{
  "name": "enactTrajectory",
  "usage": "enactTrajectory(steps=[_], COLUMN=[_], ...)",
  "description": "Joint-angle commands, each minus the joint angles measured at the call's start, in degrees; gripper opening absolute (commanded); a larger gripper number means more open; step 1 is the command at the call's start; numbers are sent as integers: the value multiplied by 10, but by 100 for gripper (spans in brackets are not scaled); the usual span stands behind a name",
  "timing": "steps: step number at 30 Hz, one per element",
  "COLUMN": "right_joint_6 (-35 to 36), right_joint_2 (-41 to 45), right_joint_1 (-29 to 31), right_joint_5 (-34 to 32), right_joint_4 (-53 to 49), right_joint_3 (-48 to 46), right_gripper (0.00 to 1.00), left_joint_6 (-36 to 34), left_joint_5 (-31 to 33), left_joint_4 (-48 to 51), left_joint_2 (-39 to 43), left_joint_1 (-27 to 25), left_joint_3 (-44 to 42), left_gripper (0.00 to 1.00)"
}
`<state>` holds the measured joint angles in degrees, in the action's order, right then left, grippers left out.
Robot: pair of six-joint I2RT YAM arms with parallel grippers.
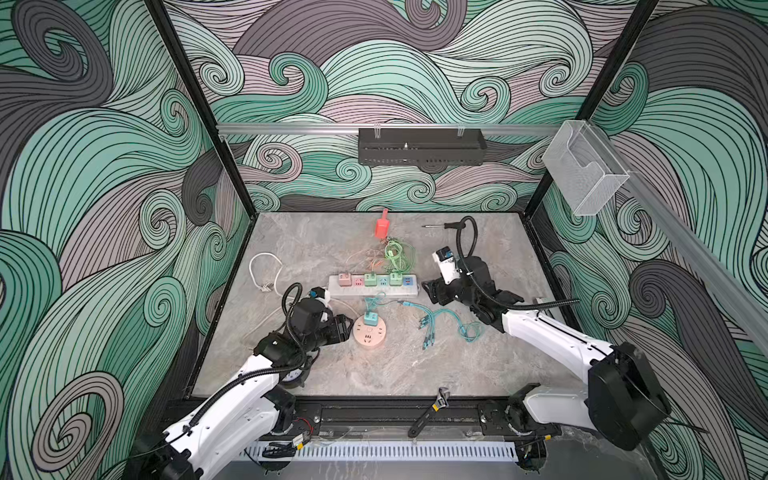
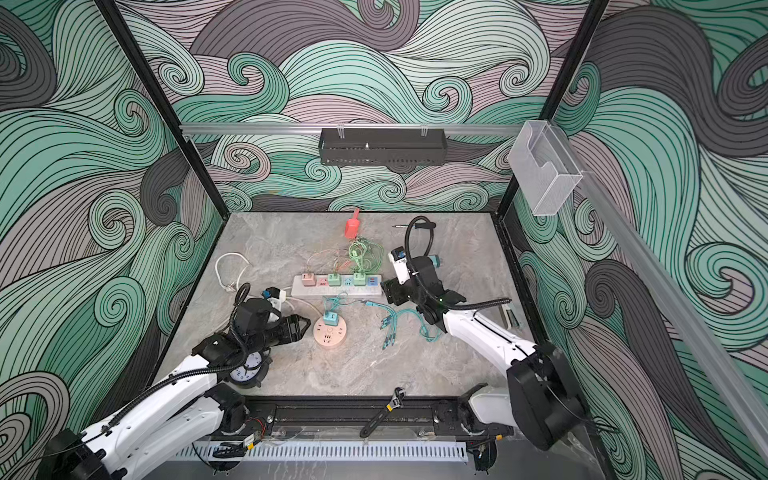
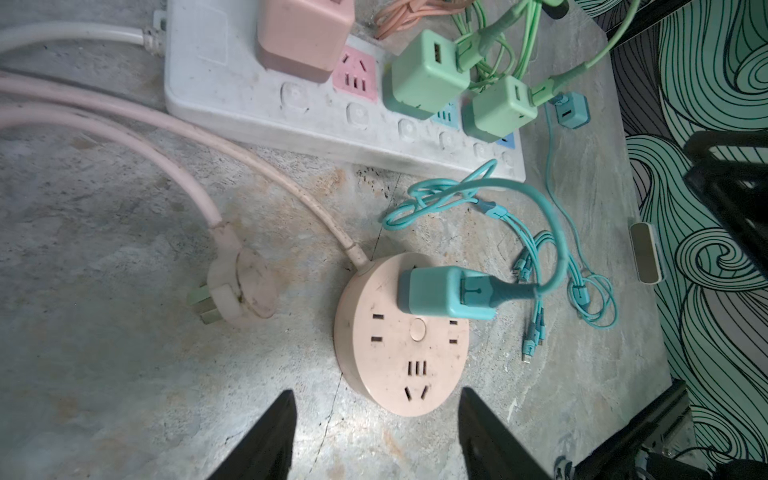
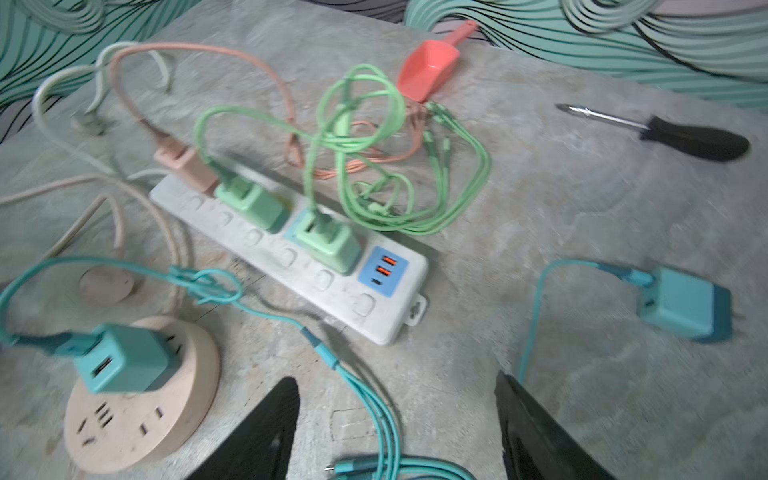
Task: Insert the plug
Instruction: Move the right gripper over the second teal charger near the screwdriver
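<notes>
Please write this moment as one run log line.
left gripper: open, empty | right gripper: open, empty | teal plug: plugged into round socket

Off-task items I log: red scoop (image 1: 381, 226), far end of table (image 1: 374, 374); black-handled screwdriver (image 1: 446, 226) flat to its right; adjustable wrench (image 1: 432, 411) across the front frame (image 1: 365, 409); black tray (image 1: 419, 146) on the back rail (image 1: 291, 128); clear plastic bin (image 1: 586, 170) on the right rail (image 1: 685, 241).
</notes>
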<state>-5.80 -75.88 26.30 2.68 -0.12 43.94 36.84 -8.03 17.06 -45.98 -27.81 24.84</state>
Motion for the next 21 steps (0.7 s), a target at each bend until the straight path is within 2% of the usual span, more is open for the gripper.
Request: enactTrajectory(steps=[1,4,7,9,13,16,21], right_joint_6=[-132,-192,-219,-203,-116,-122,-180], right_joint_2=[-25,-61,-99,-127,-192,-239,-301], right_joint_1=[-60,-113,-140,-151,-164,-181,-191], right_joint_5=[-48,-35,-33,-36,-53,-53,-51], right_joint_4=[-20,-22,-3,1,-50,-90,-114], right_joint_3=[18,30,41,60,139,197,255], right_gripper=[75,76,76,76,75,75,73], left_joint_6=[-22,-23,-23,-22,-20,-16,-14], left_joint_5=[-5,-5,-4,-5,-8,-9,-8], left_joint_4=[29,33,39,41,43,38,35], left_joint_2=[16,28,35,36,40,43,45], left_joint_1=[6,7,7,7,7,7,7], left_joint_3=[29,33,35,36,36,33,31], left_gripper=[70,74,75,75,75,75,75])
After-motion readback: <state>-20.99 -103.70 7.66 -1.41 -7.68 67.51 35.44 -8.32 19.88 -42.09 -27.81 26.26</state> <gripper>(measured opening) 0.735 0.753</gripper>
